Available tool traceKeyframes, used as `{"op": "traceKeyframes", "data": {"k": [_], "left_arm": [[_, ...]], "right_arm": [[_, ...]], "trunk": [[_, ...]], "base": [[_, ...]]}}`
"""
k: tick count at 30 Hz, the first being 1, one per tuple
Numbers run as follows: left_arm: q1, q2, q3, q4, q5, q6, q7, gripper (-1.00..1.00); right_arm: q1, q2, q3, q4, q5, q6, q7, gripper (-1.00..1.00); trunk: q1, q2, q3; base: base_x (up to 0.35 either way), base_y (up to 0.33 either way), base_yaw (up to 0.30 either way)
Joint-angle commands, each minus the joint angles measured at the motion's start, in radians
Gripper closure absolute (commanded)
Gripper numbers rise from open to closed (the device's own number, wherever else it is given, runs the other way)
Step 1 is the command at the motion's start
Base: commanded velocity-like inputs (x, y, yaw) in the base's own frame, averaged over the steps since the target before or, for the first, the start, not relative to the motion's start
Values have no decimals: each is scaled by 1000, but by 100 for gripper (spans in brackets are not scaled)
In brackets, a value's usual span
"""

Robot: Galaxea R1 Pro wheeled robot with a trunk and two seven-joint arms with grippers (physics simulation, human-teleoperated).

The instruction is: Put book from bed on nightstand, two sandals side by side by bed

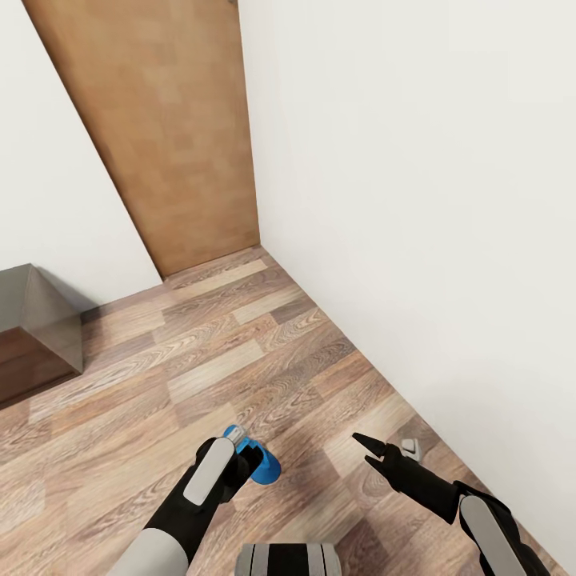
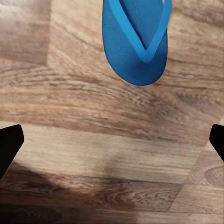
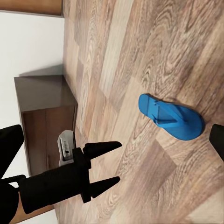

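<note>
A bright blue sandal (image 2: 135, 42) with thin straps lies flat on the wood floor (image 1: 240, 360). The left tool (image 1: 240, 456) hangs over it, spread wide. The right tool (image 1: 366, 448) is spread too, holding nothing.

Under you: wood-plank floor (image 1: 240, 352), running to the white wall and a wooden door. One blue sandal (image 1: 268, 466) lies flat on the planks, straps up, toe partly hidden in your head view. A dark brown nightstand (image 1: 36, 336) stands on the floor.
</note>
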Motion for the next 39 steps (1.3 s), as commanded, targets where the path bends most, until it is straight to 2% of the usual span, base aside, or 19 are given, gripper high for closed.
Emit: {"op": "traceKeyframes", "data": {"k": [1, 13, 25, 33, 35, 39], "left_arm": [[0, 0, 0, -1, 4, 3, 7, -100], [0, 0, 0, -1, 4, 3, 7, -100], [0, 0, -1, -1, 4, 3, 7, -100], [0, 0, -1, -2, 3, 3, 3, -100], [0, 0, 0, -2, 3, 3, -32, -100], [0, 0, 0, -1, 2, 3, -113, -100]], "right_arm": [[0, 0, -2, 0, 0, 6, 3, -100], [-1, 0, -2, 0, 0, 6, 3, -100], [-1, 0, -2, 0, 0, 6, 3, -100], [0, 0, 0, 0, 0, 6, 3, -100], [-1, 3, 0, 0, 0, 6, 3, -100], [0, 30, -1, 0, 1, 6, 3, -100]], "trunk": [[0, 0, -1], [0, 0, -1], [5, -3, -47], [5, -3, -47], [5, -3, -47], [5, -3, -47]], "base": [[0, 0, 0], [0, 0, 0], [0, 0, 0], [0, 0, 0], [0, 0, 0], [0, 0, 0]]}}
